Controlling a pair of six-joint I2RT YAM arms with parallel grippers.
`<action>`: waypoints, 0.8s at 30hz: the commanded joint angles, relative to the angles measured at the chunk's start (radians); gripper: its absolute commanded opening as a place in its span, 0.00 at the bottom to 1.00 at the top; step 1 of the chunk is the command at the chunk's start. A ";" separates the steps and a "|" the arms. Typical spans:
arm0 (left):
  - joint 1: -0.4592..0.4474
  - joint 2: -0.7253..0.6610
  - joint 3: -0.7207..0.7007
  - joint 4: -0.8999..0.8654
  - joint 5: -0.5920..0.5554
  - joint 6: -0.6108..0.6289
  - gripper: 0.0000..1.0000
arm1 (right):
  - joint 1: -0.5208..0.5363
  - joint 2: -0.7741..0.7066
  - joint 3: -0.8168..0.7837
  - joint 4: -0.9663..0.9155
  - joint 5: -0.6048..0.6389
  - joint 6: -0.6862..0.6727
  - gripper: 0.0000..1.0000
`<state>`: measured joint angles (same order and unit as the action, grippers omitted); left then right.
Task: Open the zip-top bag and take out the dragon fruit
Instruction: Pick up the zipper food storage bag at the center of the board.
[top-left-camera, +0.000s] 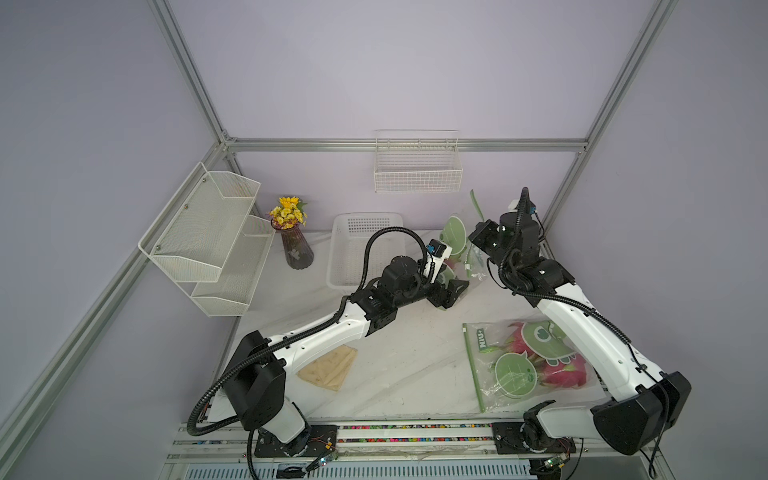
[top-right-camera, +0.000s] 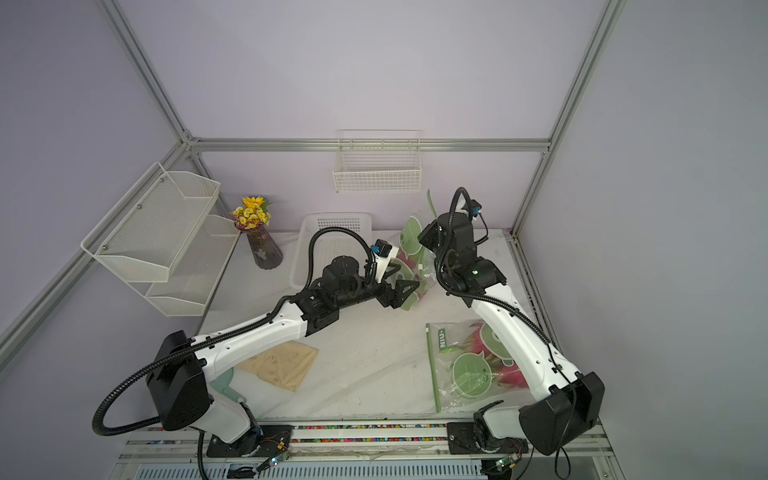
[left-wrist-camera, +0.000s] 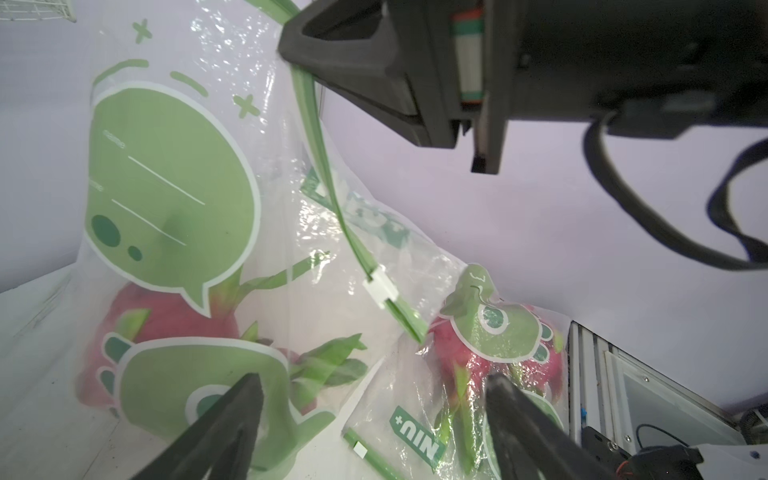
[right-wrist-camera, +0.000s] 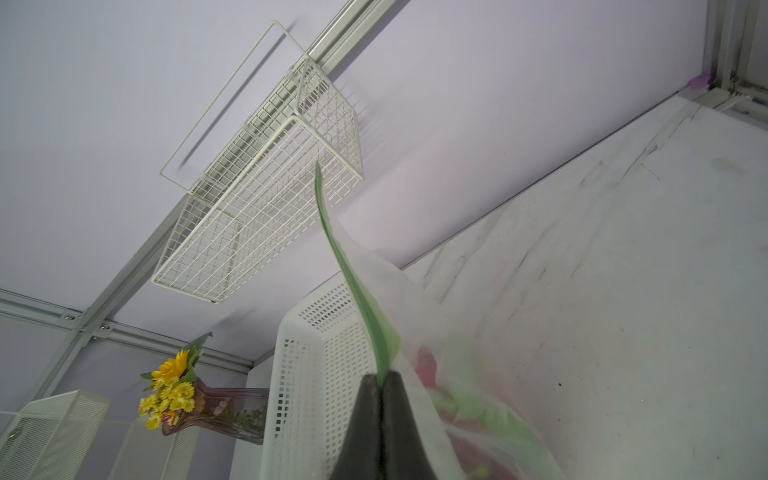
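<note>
My right gripper (right-wrist-camera: 380, 378) is shut on the green zip strip (right-wrist-camera: 332, 232) of a clear zip-top bag (top-left-camera: 455, 239) with green cartoon prints. It holds the bag upright at the back right of the table. A white slider (left-wrist-camera: 380, 291) sits on that strip. Pink dragon fruit (left-wrist-camera: 166, 316) lies in the bottom of the hanging bag. My left gripper (left-wrist-camera: 372, 382) stands open beside the bag's lower part, with nothing between its fingers (top-left-camera: 455, 293). A second bag (top-left-camera: 511, 365) lies flat at the front right with more dragon fruit (top-left-camera: 565, 370) inside, partly under my right arm.
A white perforated basket (top-left-camera: 353, 249) stands behind my left arm. A vase of yellow flowers (top-left-camera: 296, 245) is at the back left. A mesh shelf (top-left-camera: 216, 232) and a wire basket (top-left-camera: 417, 166) hang on the walls. A beige cloth (top-left-camera: 330, 368) lies under my left forearm.
</note>
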<state>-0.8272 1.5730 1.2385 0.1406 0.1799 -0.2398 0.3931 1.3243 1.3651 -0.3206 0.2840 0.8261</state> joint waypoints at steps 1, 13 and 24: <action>0.002 -0.012 0.003 0.050 -0.039 0.052 0.84 | -0.005 -0.059 -0.068 0.167 -0.026 0.155 0.00; 0.002 0.031 -0.046 0.102 0.011 -0.004 0.82 | -0.005 -0.156 -0.307 0.371 -0.028 0.351 0.00; 0.060 0.006 -0.144 0.251 0.030 0.065 0.70 | -0.004 -0.201 -0.332 0.375 -0.021 0.361 0.00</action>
<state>-0.7815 1.6127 1.0977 0.2775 0.1749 -0.2329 0.3916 1.1549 1.0286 -0.0216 0.2527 1.1564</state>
